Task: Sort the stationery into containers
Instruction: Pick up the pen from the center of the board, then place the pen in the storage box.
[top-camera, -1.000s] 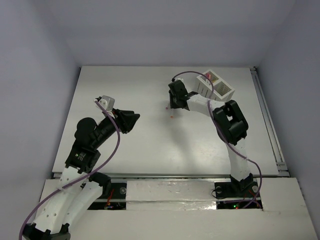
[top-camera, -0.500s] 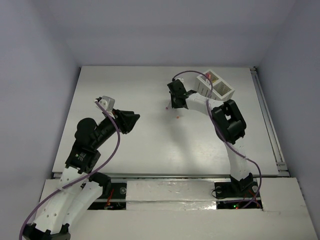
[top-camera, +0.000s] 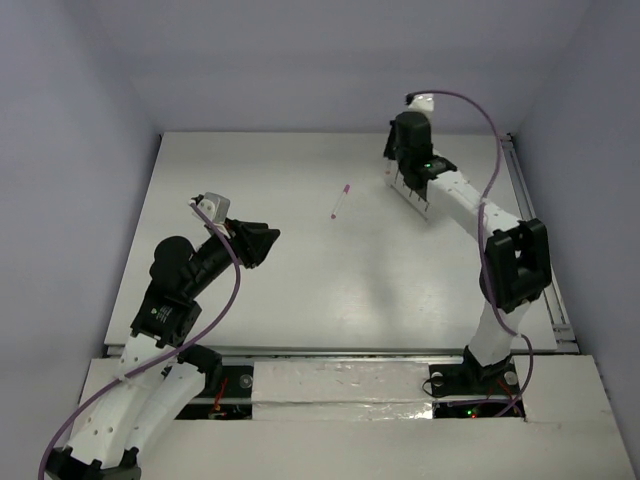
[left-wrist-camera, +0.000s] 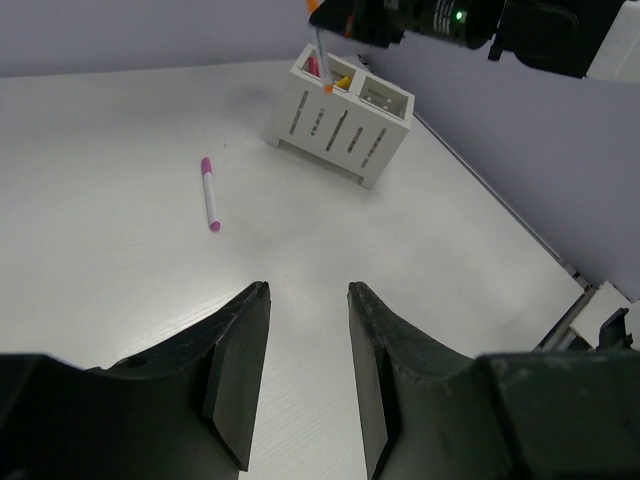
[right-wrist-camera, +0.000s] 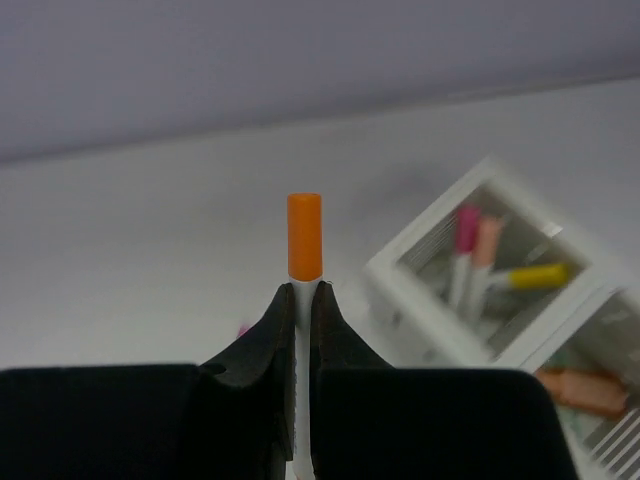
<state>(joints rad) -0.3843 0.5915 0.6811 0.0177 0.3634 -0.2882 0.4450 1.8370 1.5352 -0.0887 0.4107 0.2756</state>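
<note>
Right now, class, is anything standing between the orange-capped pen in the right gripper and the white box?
Nothing visible: the right gripper holds the orange-capped pen above the white box, with open air between them.

White table (top-camera: 300, 290), pale lilac walls (top-camera: 320, 60)

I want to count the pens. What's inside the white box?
One half of the box holds a pink pen, a peach pen and a yellow pen. The other half shows an orange thing. The walls hide their lower ends.
</note>
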